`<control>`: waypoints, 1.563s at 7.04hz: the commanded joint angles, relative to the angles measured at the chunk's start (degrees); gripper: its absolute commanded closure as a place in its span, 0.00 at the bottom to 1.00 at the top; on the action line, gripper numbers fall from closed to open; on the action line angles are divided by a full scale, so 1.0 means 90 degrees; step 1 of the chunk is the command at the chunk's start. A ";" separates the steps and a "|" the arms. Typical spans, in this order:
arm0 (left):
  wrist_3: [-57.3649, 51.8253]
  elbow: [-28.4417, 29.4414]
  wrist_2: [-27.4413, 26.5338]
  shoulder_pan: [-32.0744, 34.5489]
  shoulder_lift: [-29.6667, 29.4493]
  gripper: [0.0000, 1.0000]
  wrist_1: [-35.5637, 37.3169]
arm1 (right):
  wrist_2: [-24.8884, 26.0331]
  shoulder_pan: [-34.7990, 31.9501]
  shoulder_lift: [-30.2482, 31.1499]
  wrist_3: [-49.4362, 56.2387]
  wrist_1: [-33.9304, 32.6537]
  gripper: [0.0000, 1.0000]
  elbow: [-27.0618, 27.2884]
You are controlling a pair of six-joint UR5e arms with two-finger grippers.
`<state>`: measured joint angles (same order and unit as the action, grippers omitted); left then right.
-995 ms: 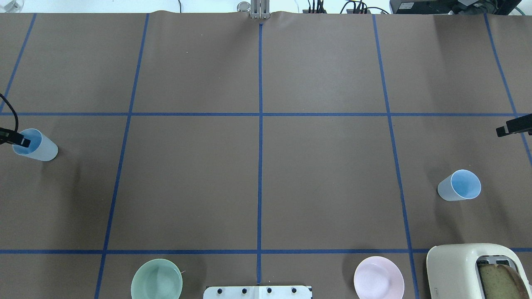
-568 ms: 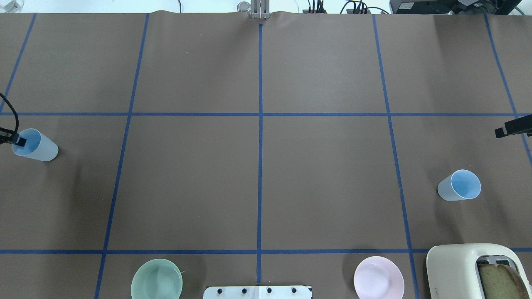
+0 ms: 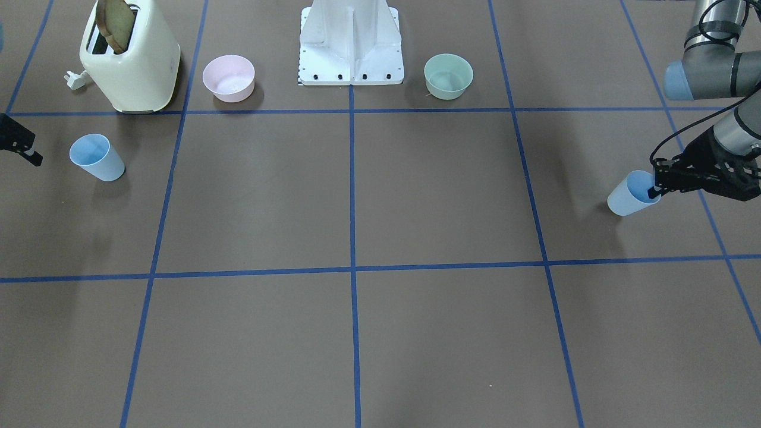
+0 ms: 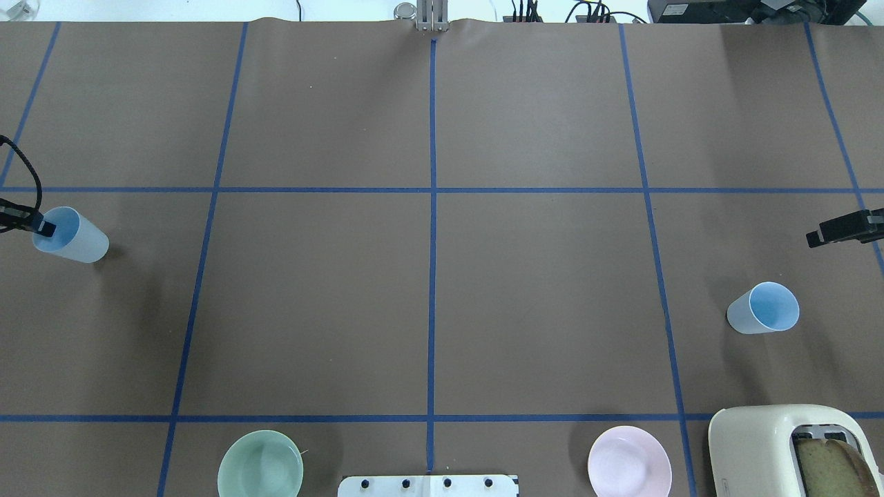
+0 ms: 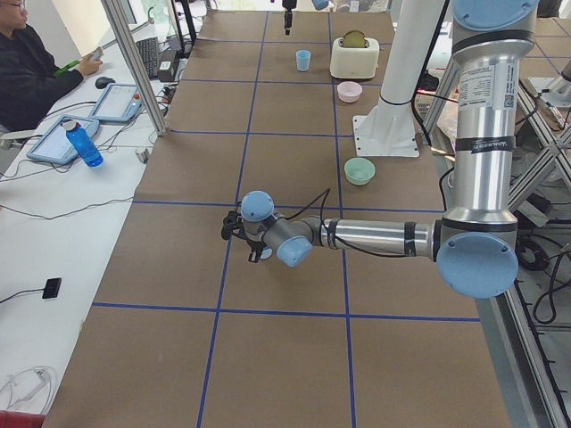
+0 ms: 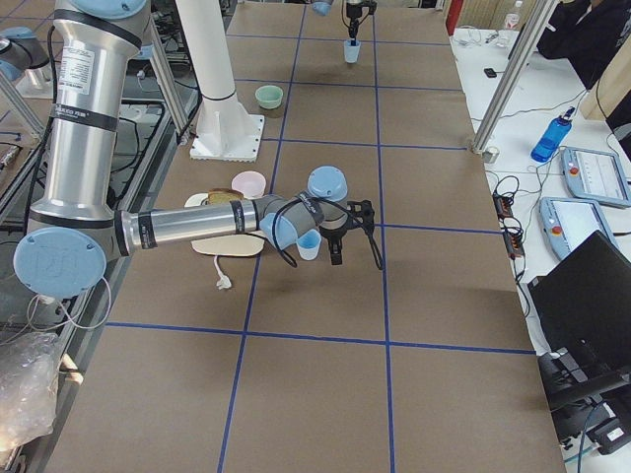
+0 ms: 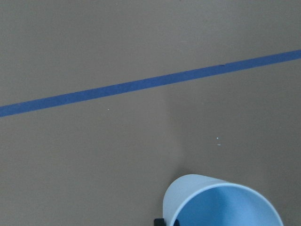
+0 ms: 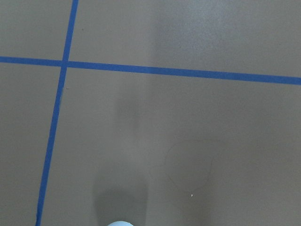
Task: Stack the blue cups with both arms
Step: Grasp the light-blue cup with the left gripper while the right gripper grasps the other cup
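Two blue cups (image 3: pixel 95 157) stand far apart, so you need both sides working. Seen from above, the left cup (image 4: pixel 79 240) is at 9 o'clock on the table (image 4: pixel 428 297). The left gripper (image 4: pixel 45 228) pinches its rim, one finger inside, to grip the thin wall. The right cup (image 4: pixel 763 308) stands at 4 o'clock. The right gripper (image 4: pixel 832 231) hangs at its 1 o'clock, jaws wide open. Since a second ago, the left cup slid toward 3 o'clock and the right gripper crept nearer.

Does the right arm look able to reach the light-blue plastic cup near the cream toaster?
Probably yes: the right gripper hangs near that light-blue plastic cup, with nothing between them.
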<state>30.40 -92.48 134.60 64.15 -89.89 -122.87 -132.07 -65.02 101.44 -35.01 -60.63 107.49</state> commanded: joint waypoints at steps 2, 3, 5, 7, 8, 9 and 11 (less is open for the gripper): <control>0.0039 -0.1216 0.0103 0.0011 -0.1130 1.00 0.2775 | 0.0327 0.0708 0.0417 -0.0669 0.0884 0.00 0.0000; 0.0427 -0.1228 0.0103 0.0011 -0.1503 1.00 0.3006 | 0.0445 0.0933 0.0438 -0.1067 0.1099 0.01 0.0000; 0.1529 -0.1238 0.0093 -0.0211 -0.2099 1.00 0.3028 | 0.0719 0.1295 0.0428 -0.1285 0.1199 0.01 -0.0010; 0.2661 -0.1257 -0.0120 -0.0768 -0.2637 1.00 0.3028 | 0.0886 0.1423 0.0428 -0.1295 0.1199 0.01 -0.0039; 0.3082 -0.1315 -0.0180 -0.0983 -0.2755 1.00 0.3028 | 0.0876 0.1423 0.0438 -0.1286 0.1209 0.01 -0.0039; 0.3280 -0.1441 -0.0316 -0.1120 -0.2776 1.00 0.3028 | 0.0876 0.1423 0.0496 -0.1276 0.1219 0.01 -0.0039; 0.3835 -0.1472 -0.0453 -0.1393 -0.3009 1.00 0.3066 | 0.0876 0.1452 0.0729 -0.1276 0.1548 0.01 -0.0039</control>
<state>61.70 -105.46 131.61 53.30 -115.58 -95.54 -124.20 -52.13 106.62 -46.51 -48.68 107.17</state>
